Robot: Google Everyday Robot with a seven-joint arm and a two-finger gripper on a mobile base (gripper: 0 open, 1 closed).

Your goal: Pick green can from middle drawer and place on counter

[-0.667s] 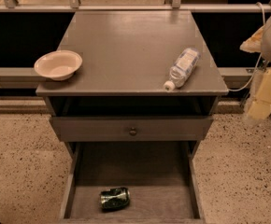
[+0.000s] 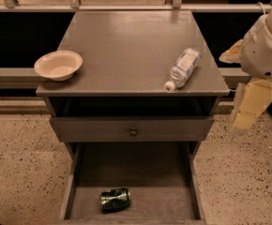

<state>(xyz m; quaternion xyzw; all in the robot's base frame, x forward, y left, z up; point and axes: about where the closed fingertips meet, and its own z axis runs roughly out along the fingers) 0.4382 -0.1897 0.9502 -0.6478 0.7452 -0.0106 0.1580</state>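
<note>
The green can [image 2: 115,199] lies on its side on the floor of the open middle drawer [image 2: 173,205], near the drawer's front and left of centre. The counter [image 2: 126,46] is the grey top of the cabinet above it. My gripper [image 2: 245,122] hangs pointing down to the right of the cabinet, beside the counter's right front corner and over the speckled floor. It is well above and to the right of the can and holds nothing.
A pale bowl [image 2: 58,64] sits on the counter's left front corner. A clear plastic bottle with a white cap [image 2: 182,68] lies on the counter's right side. A shut drawer front with a round knob [image 2: 133,131] is above the open drawer. A railing runs behind the cabinet.
My arm and gripper have shifted a little to the left, toward the cabinet. The can, bowl and bottle have not moved.
</note>
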